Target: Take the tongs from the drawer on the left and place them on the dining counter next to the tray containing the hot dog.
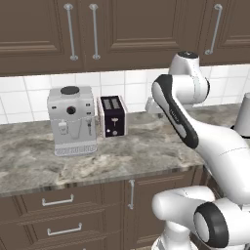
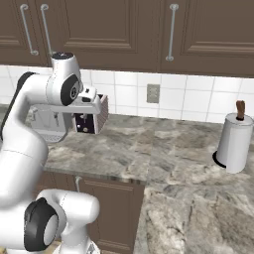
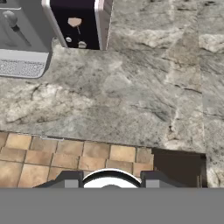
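My gripper hangs above the marbled kitchen counter, close to its front edge, and looks down on it. The two fingertips stand apart with nothing between them, so it is open. From the right base view the hand hovers just in front of the toaster. Under the counter at the left are dark brown drawers, the top one and the one below it, both shut, each with a horizontal silver bar handle. The tongs are hidden. The dining counter, the tray and the hot dog are out of view.
A silver coffee machine and a black toaster stand at the back of the counter against the white tiles. A paper towel roll stands at the right. A cabinet door with an upright handle is beside the drawers. Tiled floor lies below.
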